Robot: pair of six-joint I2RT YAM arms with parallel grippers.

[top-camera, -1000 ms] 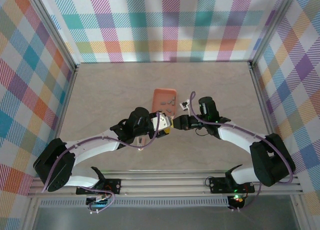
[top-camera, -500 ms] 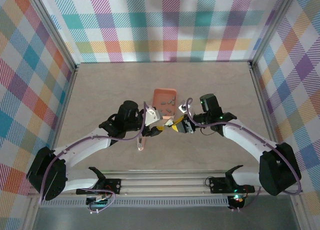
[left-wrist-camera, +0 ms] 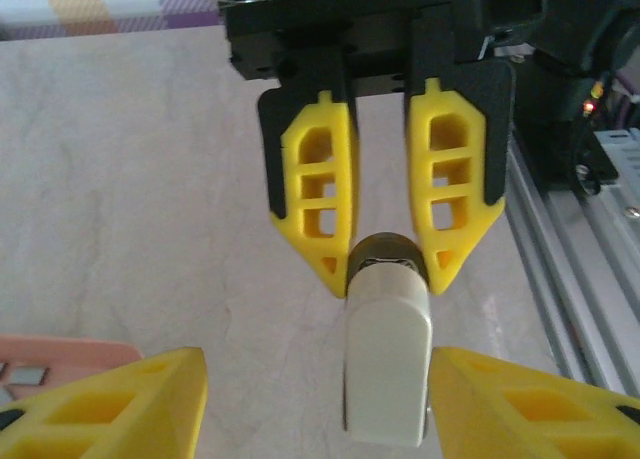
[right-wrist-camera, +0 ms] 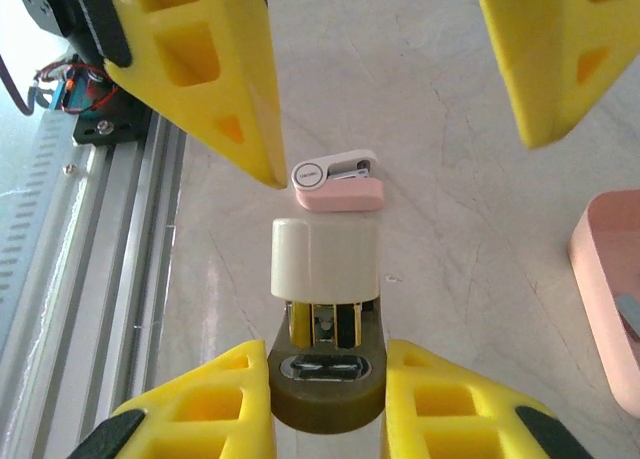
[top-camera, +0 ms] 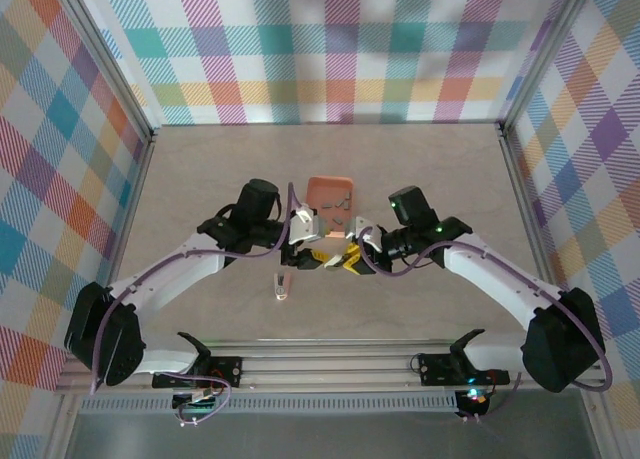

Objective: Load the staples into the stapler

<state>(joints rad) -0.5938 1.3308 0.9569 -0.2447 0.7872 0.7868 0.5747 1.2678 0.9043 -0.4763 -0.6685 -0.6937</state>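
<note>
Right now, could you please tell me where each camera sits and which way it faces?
Top external: above and behind the left arm and right arm, looking down on the table; both show.
Left wrist: on the left arm, looking rightward at the right end effector; own fingers below.
Right wrist: on the right arm, looking leftward past the left end effector to the stapler; own fingers below.
Shared: both wrist views show the cream piece the right end effector grips.

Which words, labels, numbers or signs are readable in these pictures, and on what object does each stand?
No text can be read anywhere.
On the stapler: a tiny grey mark on its white round end, too small to read.
On the cream piece held by the right pincer: nothing printed.
</note>
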